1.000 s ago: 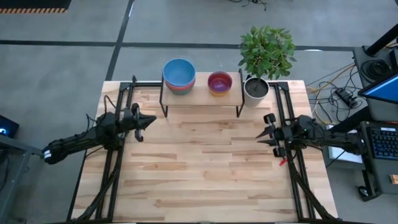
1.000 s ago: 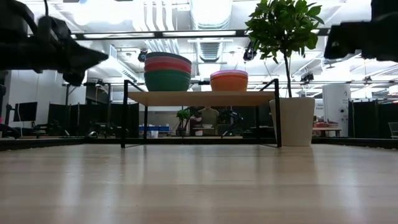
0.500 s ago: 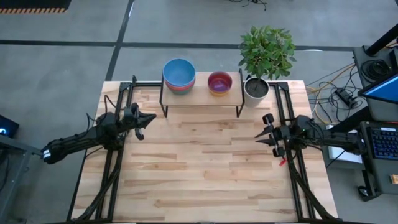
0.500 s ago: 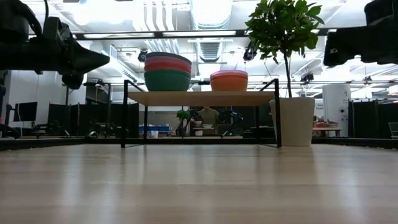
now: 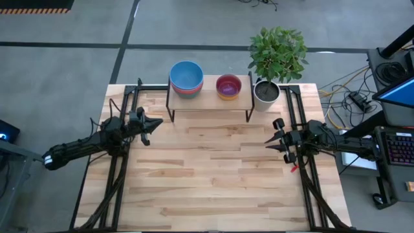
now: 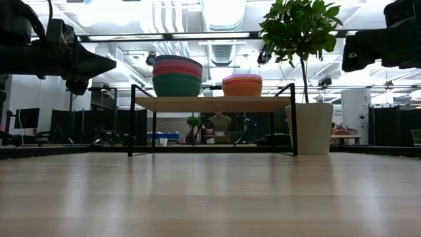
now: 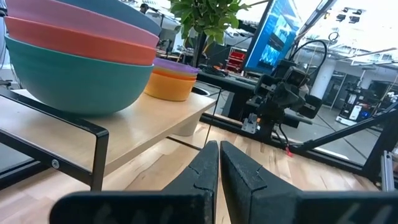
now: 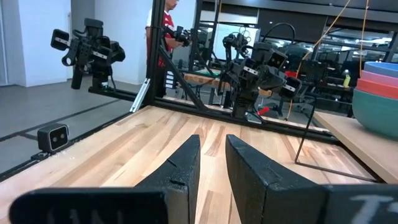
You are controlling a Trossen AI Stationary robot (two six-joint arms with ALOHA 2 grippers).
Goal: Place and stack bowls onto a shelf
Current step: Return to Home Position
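The shelf stands at the table's far edge on thin black legs. On its wooden top sits a stack of large bowls, blue on top, with pink, red and teal below in the low view. Beside it is a stack of small bowls, purple on top and orange at the side. My left gripper hovers shut above the table, left of the shelf's near left leg. My right gripper hovers slightly open near the table's right side, holding nothing.
A white plant pot with a leafy plant stands just right of the shelf at the far edge. Black frame rails run along the table's left and right sides. Bare wooden tabletop lies between the arms and toward the near edge.
My left gripper has shifted a little toward the far edge and then held still. The bowls and the shelf have stayed where they were.
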